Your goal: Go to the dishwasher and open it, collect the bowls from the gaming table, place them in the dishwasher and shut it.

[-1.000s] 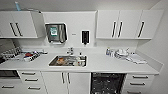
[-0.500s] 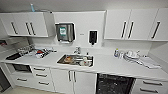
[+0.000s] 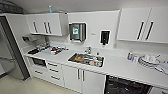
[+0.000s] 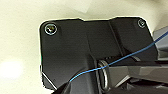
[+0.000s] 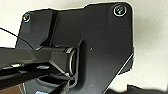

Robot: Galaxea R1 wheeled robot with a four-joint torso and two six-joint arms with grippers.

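Note:
The dishwasher [image 3: 125,86] sits under the white counter [image 3: 117,68] at the lower right of the head view, to the right of the sink. It shows as a dark front or opening with faint rack lines; I cannot tell which. The bowls and the gaming table are out of view. In both wrist views my own dark plate and jointed bar hang over a pale floor.
A steel sink [image 3: 86,60] holding dishes is set in the counter's middle. White cabinets with bar handles [image 3: 80,74] run below and above. A towel dispenser [image 3: 77,32] and a soap dispenser [image 3: 104,37] hang on the wall. Stacked plates [image 3: 148,60] stand at right, and a tall steel unit [image 3: 11,57] at left.
The whole head picture has shifted: the camera has turned left, so the sink and counter sit further right and the tall steel unit has come into view at the left.

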